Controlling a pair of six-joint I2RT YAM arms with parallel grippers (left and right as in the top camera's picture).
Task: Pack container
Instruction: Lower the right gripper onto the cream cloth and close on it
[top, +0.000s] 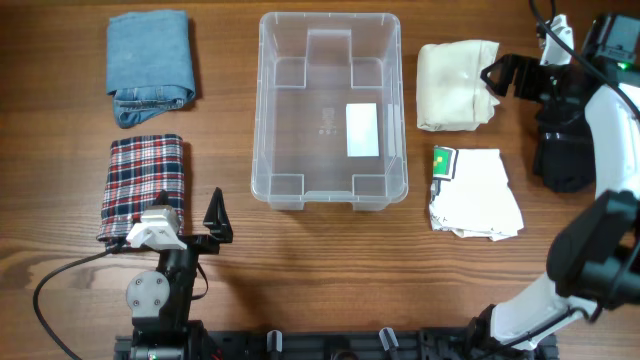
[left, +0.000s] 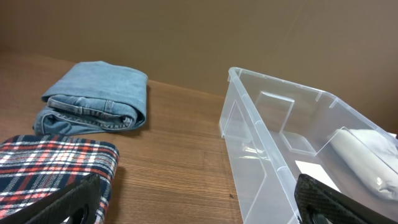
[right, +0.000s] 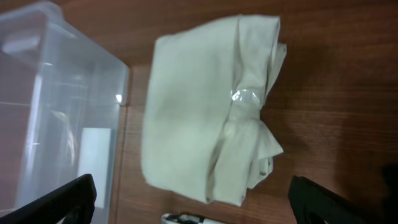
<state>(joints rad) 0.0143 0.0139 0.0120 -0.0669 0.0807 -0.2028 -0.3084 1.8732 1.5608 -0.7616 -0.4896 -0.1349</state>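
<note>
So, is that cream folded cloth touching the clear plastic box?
Apart. The overhead view shows a strip of bare wooden table between the cream cloth and the container.

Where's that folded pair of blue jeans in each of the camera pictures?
Overhead: jeans at upper left, left of the clear container.
Left wrist: jeans left of centre, beyond the plaid cloth.
Right wrist: not in it.
Shared landmark: the container, on the right in the left wrist view and on the left in the right wrist view.

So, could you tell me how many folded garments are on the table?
5: jeans and plaid garment left of the container, cream garment, white garment and black garment right of it; the black one is partly hidden by the right arm.
</note>
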